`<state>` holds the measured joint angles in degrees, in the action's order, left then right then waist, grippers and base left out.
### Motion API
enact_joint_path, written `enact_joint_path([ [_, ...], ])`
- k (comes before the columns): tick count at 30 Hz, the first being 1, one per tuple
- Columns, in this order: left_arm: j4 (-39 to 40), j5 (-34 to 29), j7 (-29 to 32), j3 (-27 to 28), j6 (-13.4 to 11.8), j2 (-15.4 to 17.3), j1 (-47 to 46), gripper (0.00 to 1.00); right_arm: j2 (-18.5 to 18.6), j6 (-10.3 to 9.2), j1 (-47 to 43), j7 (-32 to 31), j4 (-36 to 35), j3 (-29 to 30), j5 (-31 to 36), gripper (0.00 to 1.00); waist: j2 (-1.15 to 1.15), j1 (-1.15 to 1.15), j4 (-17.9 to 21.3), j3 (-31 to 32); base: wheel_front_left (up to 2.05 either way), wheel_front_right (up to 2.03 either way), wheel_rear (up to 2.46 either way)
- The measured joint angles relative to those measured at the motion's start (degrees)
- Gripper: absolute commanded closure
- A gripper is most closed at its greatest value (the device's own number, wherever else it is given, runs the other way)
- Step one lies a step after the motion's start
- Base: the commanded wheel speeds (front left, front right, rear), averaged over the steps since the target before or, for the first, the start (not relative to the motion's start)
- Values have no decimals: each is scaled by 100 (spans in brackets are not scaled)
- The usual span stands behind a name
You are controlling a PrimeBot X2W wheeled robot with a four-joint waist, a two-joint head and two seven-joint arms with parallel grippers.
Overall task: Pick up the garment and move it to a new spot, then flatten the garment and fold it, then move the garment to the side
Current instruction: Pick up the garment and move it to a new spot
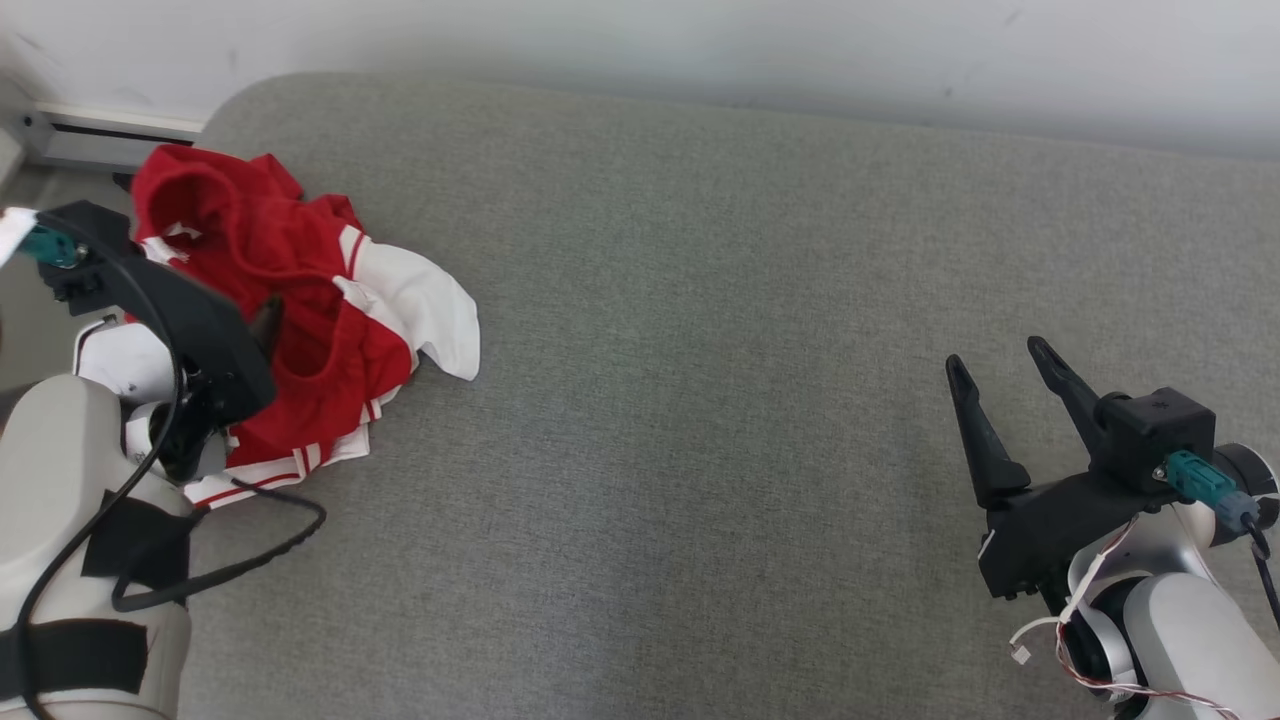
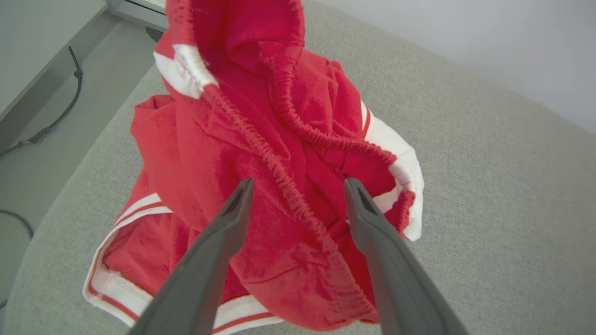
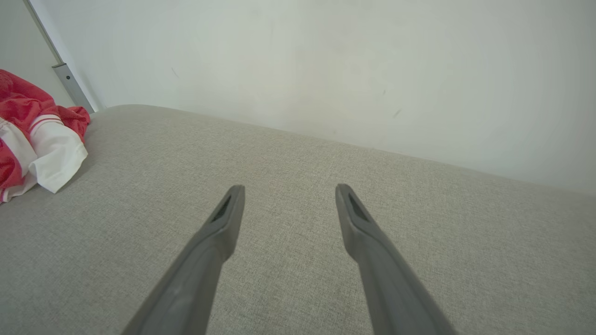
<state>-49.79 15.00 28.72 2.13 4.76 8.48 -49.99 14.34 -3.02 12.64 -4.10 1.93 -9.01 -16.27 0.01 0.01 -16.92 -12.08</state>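
Red-and-white garment [image 1: 300, 300] lies crumpled at the far left of the grey cushion [image 1: 700, 350]. The left gripper [image 2: 299, 182] is spread wide over it, holding nothing, a black cable [image 1: 270, 545] beside it. Near right, the right gripper [image 1: 997, 354] gapes empty over bare fabric. A white wall [image 1: 700, 50] stands behind.

Red white-striped garment [image 1: 300, 330], grey cushion [image 1: 700, 400]

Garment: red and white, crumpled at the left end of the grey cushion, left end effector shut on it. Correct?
Not shut. The left wrist view shows the left end effector open, fingers apart over the garment. The rest holds: red and white, crumpled at the left end of the grey cushion.
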Motion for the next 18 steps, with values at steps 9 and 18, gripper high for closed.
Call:
enact_joint_path([
  [9,-638,-163,569,-283,-25,1,-227,100,65,7,105,-49,-9,56,15,0,0,0,134,-253,0,0,0],
  [18,-821,-345,557,-485,41,-45,-647,100,63,7,110,-42,177,103,13,0,0,-1,64,-118,0,0,0],
])
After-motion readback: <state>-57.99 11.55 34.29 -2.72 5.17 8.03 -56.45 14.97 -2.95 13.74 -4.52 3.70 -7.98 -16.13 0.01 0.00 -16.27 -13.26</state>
